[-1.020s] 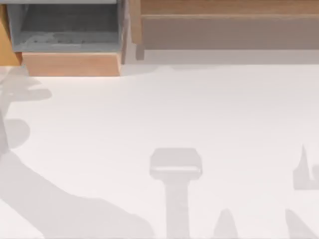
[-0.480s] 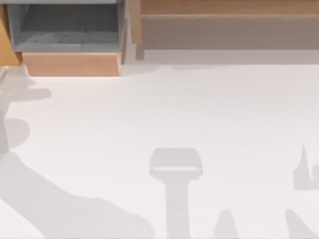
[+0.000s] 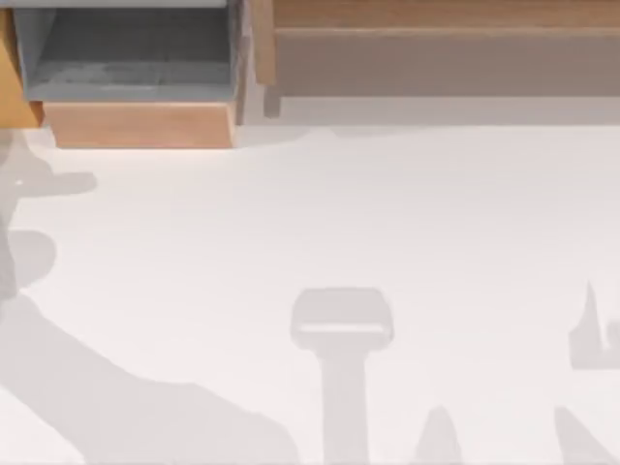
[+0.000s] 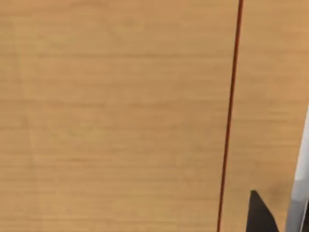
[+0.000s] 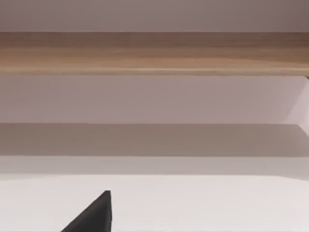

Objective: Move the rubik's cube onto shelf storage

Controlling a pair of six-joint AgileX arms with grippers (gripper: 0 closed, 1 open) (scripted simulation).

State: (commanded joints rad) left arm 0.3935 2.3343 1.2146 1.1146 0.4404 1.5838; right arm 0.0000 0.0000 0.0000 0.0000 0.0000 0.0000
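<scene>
Logging the change first: against the top views from 1 second and half a second ago, only the soft arm shadow [image 3: 44,182] at the table's [image 3: 387,213] left edge has shifted a little. All other shadows and both pieces of furniture stay put. I judge that the left arm is moving slightly while the right arm idles, and that the task is not visibly further along.

Item 1, left gripper [image 4: 260,217]: held close against a light wood panel [image 4: 120,116] crossed by a thin red line [image 4: 229,116]. I cannot tell how wide it stands or whether it holds anything.

Item 2, right gripper [image 5: 94,215]: low over the table, facing the shelf storage. Grip state: cannot tell.

Item 3, shelf storage [image 3: 436,63]: far right of the table, taupe front towards me. I see nothing on the visible strip of its board.

Item 4, grey-lined box [image 3: 126,58]: far left, beside the shelf storage. Its grey interior looks bare.

Item 5, rubik's cube: I cannot place it from these views, so delivery is unconfirmed.
</scene>
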